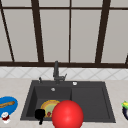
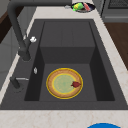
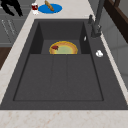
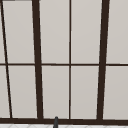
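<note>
My left hand (image 1: pixel 39 114) hangs in the air in front of the sink's front left corner, holding nothing; in the right side view it (image 3: pixel 12 5) floats beyond the counter edge with its fingers spread and relaxed. Nearest to it is a round yellow-rimmed plate (image 1: pixel 50 107) with a green middle, lying flat in the left basin (image 2: pixel 65 83) (image 3: pixel 63 48). A small red bit (image 2: pixel 76 84) lies on the plate. A big red ball (image 1: pixel 67 114) shows close to the camera in the front view only, right of the hand, and hides part of the plate.
The dark sink (image 1: pixel 90 100) has a flat drainer on its right half and a dark faucet (image 1: pixel 56 71) behind. A blue plate (image 1: pixel 7 106) with a breadstick and a small red cup (image 1: pixel 5 117) stand on the left counter. A dark bowl (image 1: pixel 125 108) of colourful food stands on the right counter.
</note>
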{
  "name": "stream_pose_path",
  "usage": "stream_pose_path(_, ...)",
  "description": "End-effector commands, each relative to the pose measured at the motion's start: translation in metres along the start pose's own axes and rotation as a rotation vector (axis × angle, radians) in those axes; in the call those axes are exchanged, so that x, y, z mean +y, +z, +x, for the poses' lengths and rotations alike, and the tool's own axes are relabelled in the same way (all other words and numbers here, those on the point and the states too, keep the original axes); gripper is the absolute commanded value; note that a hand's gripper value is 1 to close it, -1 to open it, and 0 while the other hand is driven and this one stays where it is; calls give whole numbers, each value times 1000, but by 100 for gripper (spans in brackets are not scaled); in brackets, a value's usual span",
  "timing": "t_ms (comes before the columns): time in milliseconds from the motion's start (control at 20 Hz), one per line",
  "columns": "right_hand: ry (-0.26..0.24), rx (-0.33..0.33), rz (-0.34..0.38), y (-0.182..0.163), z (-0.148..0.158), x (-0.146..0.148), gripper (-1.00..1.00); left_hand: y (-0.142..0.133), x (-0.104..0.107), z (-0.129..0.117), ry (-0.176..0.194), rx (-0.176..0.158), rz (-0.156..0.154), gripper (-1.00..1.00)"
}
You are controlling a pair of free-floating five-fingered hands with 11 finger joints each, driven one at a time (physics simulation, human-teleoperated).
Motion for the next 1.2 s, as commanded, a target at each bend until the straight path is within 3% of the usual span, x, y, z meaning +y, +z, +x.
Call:
stream_pose_path(0, 41, -8, 9, -3, 13, -11, -100, 0, 0, 0, 0, 0, 0, 0)
stream_pose_path(250, 106, 35, 35, 7, 33, -22, -100, 0, 0, 0, 0, 0, 0, 0)
stream_pose_path(400, 72, 9, 43, 6, 50, -21, -100, 0, 0, 0, 0, 0, 0, 0)
stream_pose_path(500, 93, 30, -15, 11, 57, -21, -100, 0, 0, 0, 0, 0, 0, 0)
stream_pose_path(850, 125, 30, -31, 28, 91, -26, -100, 0, 0, 0, 0, 0, 0, 0)
stream_pose_path(900, 122, 22, -18, 30, 94, -26, -100, 0, 0, 0, 0, 0, 0, 0)
stream_pose_path(950, 68, 34, -23, 26, 84, -23, -100, 0, 0, 0, 0, 0, 0, 0)
stream_pose_path(1000, 62, 26, -16, 25, 86, -25, -100, 0, 0, 0, 0, 0, 0, 0)
stream_pose_path(1150, 124, 42, -40, 29, 115, -20, -100, 0, 0, 0, 0, 0, 0, 0)
